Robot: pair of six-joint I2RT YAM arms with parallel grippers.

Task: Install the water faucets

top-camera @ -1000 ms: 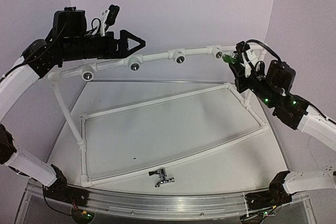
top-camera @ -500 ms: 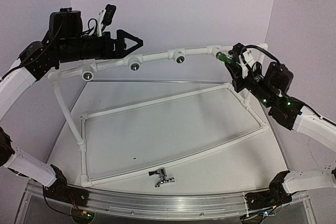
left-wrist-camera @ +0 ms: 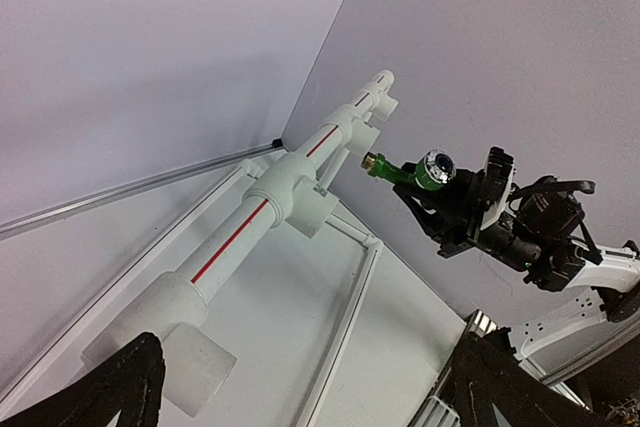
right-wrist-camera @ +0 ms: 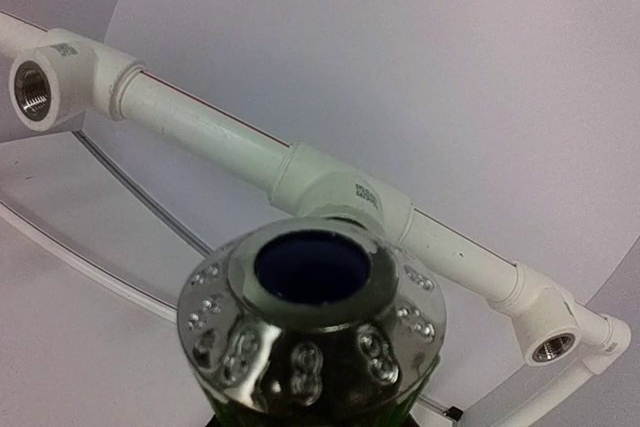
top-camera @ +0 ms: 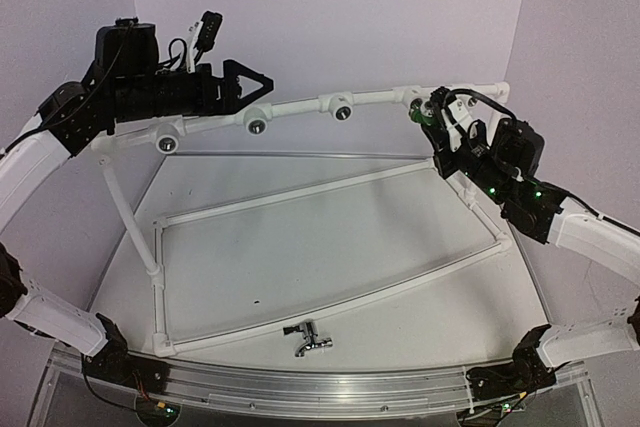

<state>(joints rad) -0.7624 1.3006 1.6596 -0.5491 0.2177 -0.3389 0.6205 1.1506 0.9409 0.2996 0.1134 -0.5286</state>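
One green faucet [top-camera: 426,113], one chrome faucet [top-camera: 308,337]

The green faucet [left-wrist-camera: 398,171] is glossy plastic; its knob [right-wrist-camera: 312,332] is shiny dimpled chrome with a smooth blue cap [right-wrist-camera: 312,267]. The chrome faucet [top-camera: 307,338] is polished metal. The pipe frame [right-wrist-camera: 200,127] is smooth matt white plastic, with metal thread in several sockets [right-wrist-camera: 31,90]. The counter [top-camera: 300,237] looks matt.

Right pincer [top-camera: 441,123] carried green faucet [top-camera: 425,113] left and slightly down; tip now just beside pipe socket [top-camera: 413,101].
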